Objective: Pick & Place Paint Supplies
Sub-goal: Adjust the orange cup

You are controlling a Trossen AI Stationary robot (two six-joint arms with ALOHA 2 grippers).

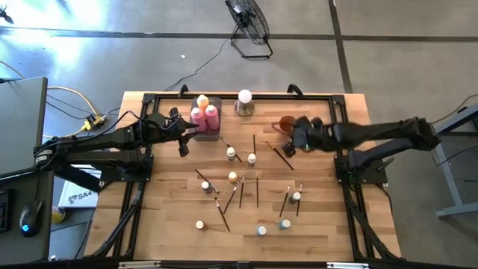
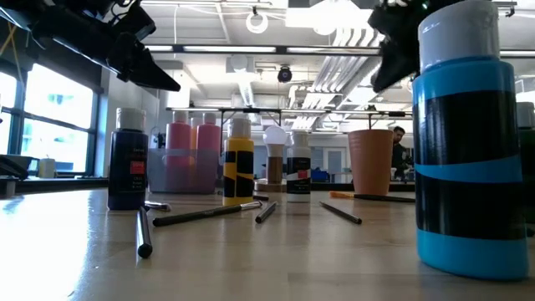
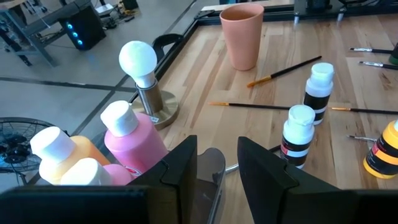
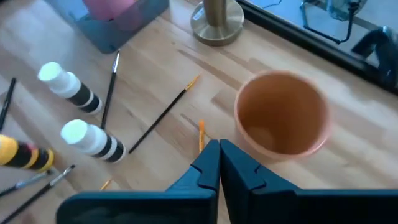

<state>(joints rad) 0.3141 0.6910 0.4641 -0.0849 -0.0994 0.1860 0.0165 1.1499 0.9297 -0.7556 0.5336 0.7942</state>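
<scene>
Small white-capped paint bottles and thin dark paintbrushes lie scattered over the wooden table. Larger pink and orange-yellow bottles stand in the grey tray at the far side. My left gripper hangs partly open in the air over the tray's near left corner, with nothing held. My right gripper is shut on nothing, slanting down above the table just in front of the orange cup and close to an orange-ended brush.
A white ball on a metal base stands at the far edge, between the tray and the cup. A black frame runs round the table. In the low view a blue-and-black bottle stands close to the near edge.
</scene>
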